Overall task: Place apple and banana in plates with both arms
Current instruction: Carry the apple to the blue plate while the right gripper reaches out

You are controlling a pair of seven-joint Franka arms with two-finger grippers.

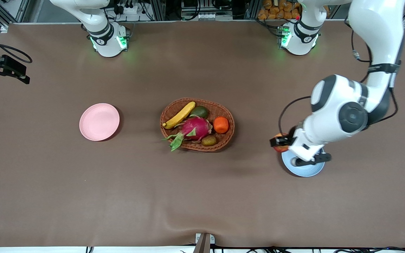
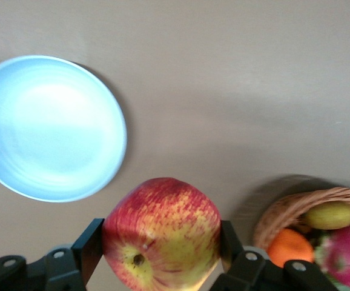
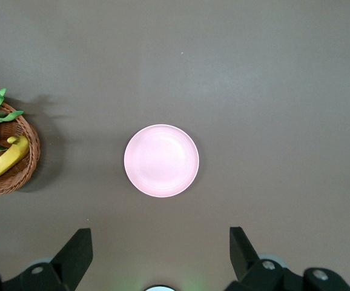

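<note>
- Two dark fingers [image 2: 90,242] of the left gripper [image 2: 161,245] are clamped on the apple [image 2: 161,233], one pressing each side of the fruit.
- Seen from the front, that gripper [image 1: 282,142] holds the apple [image 1: 279,147] in the air over the edge of the blue plate [image 1: 302,168], on the side toward the basket.
- Blue plate [image 2: 48,127] lies bare toward the left arm's end of the table.
- Right gripper [image 3: 161,254] has its fingers [image 3: 78,251] spread wide apart and grips nothing; it hangs high over the table with the pink plate [image 3: 161,160] below it, the arm waiting.
- Pink plate [image 1: 99,121] lies toward the right arm's end of the table.
- Between the plates sits the wicker basket [image 1: 171,110], with the banana [image 1: 179,115] lying in it toward the right arm's end.
- Beside the banana in the basket are a dragon fruit [image 1: 194,128], an orange fruit [image 1: 220,124], a green fruit [image 1: 199,111] and a small brown fruit [image 1: 209,140].
</note>
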